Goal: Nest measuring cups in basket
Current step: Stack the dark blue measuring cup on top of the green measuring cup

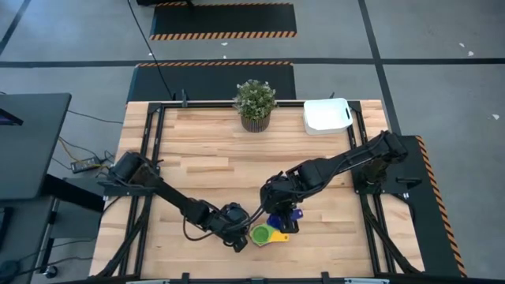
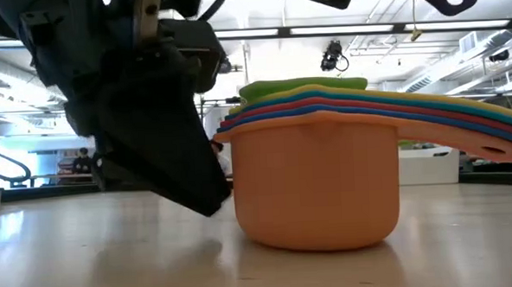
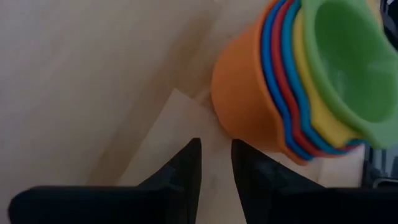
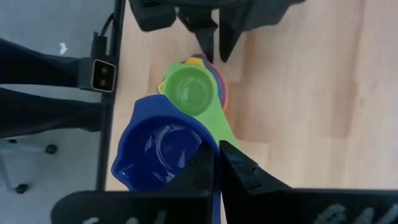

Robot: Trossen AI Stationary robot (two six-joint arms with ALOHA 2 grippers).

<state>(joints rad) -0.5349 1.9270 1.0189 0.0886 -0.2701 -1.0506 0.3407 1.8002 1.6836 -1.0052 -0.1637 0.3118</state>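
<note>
Item 1: nested stack of measuring cups [image 2: 313, 171], standing on the wooden table [image 1: 205, 150] near its front edge, between the 2 arms. Orange cup [image 3: 245, 102] outermost and resting on the wood; blue, red, light blue and yellow rims layered inside it; green cup [image 4: 189, 90] on top, its handle pointing toward the right arm.

Item 2: dark blue cup [image 4: 158, 149], apart from the stack, raised just beside it. The right gripper [image 4: 216, 163] has its fingers pressed tight on this cup's rim, holding it off the table.

Item 3: left gripper [image 3: 216, 155], low over the table just beside the orange cup's wall. Fingers stand a narrow gap apart with nothing between them; bare wood shows through the gap.

Item 4: basket [image 1: 327, 115], white, at the table's far right corner, well apart from the cups. No cup shows in it.

Item 5: potted plant [image 1: 255, 103], far edge, beside the basket.
</note>
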